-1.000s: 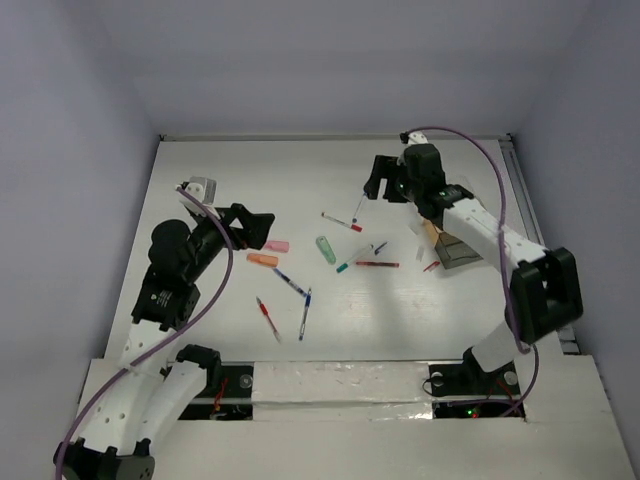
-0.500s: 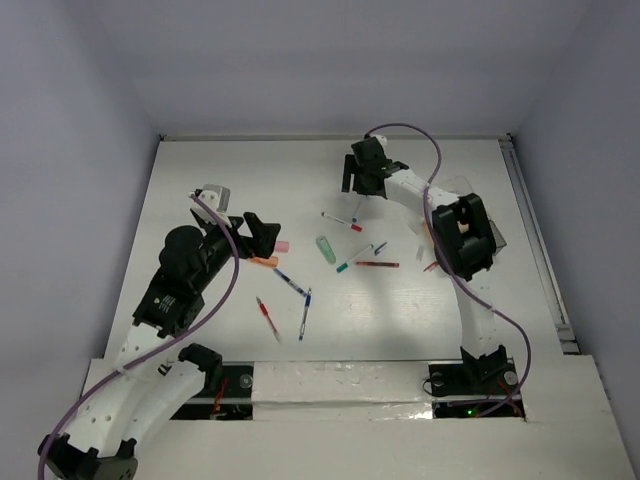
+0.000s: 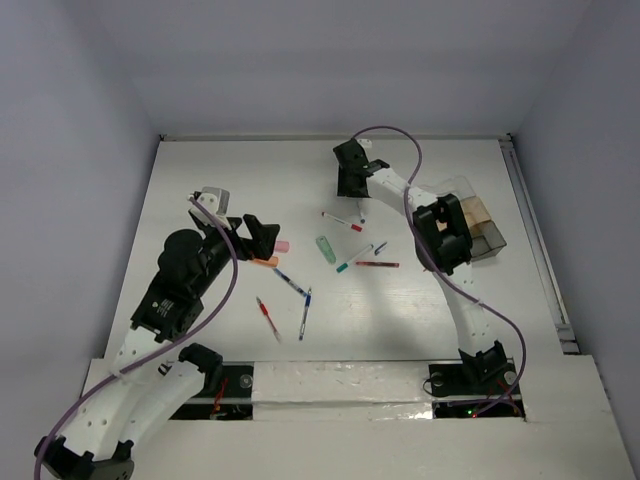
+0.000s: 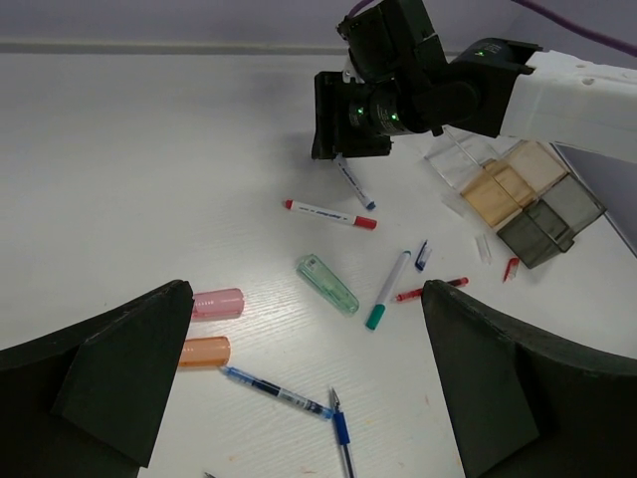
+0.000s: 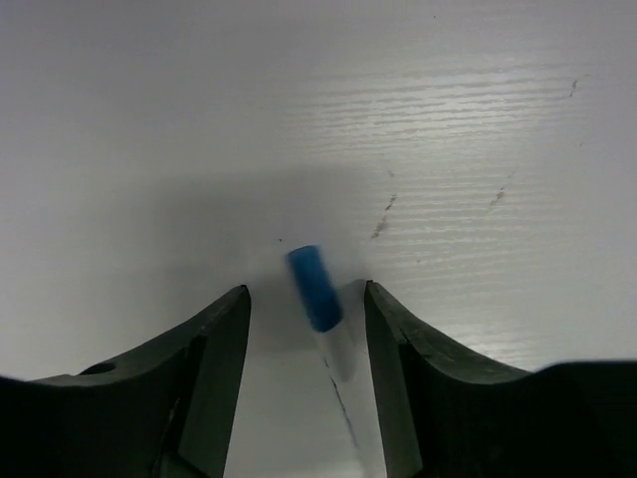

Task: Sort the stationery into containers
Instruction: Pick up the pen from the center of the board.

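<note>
Two sets of jaws, both parted. The right jaws stand apart with a blue-capped pen [image 5: 316, 289] in the gap. Its cap points away from the wrist and its pale body runs back between the fingers [image 5: 199, 378], with clear space on either side where it shows. The pen is blurred in the wrist view, and I cannot tell whether it lies on the bench [image 5: 448, 119] or hangs just over it. Beyond these jaws is white bench with a few faint scratches.

The left jaws are spread wide and hold nothing, hovering above the bench. Nearest them, just inside one finger [image 4: 109, 378], lie a pink eraser [image 4: 217, 303] and an orange eraser [image 4: 204, 351], side by side but apart. Slightly further out between the jaws lie a blue pen [image 4: 279, 391] and a second blue pen [image 4: 340, 436], their tips close together. Ahead sit a pale green piece [image 4: 327, 284], a green-tipped pen [image 4: 387, 291] and, nearer the other finger, a thin red pen [image 4: 431, 290]. Further still is a white pen with red ends [image 4: 330, 214], then the right arm [image 4: 557, 90]. Off to that side — well away from both sets of jaws — stands the clear organiser box [image 4: 518, 194] with its brownish compartments. From above, one more red pen [image 3: 267, 320] lies nearer the arm bases than the left jaws.
</note>
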### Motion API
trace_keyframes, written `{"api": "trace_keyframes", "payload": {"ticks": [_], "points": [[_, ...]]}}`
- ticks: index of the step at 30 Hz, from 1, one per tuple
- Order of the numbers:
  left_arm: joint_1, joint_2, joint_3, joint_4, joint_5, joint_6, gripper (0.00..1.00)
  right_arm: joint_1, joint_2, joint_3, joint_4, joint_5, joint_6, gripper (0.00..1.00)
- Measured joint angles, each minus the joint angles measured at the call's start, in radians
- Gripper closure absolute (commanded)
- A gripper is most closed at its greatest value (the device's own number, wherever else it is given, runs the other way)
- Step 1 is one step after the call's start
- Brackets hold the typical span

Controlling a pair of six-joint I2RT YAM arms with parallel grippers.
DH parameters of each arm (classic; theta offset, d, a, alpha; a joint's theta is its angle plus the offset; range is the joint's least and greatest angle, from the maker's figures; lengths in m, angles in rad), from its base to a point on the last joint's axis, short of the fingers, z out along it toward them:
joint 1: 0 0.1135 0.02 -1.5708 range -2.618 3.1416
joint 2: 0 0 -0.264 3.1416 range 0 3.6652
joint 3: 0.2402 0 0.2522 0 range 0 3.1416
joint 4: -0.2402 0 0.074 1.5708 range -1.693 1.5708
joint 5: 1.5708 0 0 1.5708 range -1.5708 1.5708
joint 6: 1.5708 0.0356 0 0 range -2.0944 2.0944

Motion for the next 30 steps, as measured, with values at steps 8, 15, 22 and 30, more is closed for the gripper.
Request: {"api": "trace_keyframes", "payload": {"ticks": [8, 15, 22, 30], "points": [[0.000, -0.013, 0.000, -0.002, -0.005, 0.000, 0.01, 0.004, -0.008, -0.021, 0.019, 0.027, 0.003, 0.90], [0.000, -0.016, 0.000, -0.003, -0.008, 0.000, 0.01, -0.007, -0.008, -0.009, 0.016, 0.029, -0.005, 1.00], [0.000, -0.018, 0.000, -0.003, -0.006, 0.000, 0.01, -0.059, -0.202, -0.276, 0.137, 0.044, -0.028, 1.00], [-0.053, -0.041, 0.000, -0.002, -0.003, 0.000, 0.01, -0.210, -0.909, -0.795, 0.370, 0.158, 0.077, 1.00]]}}
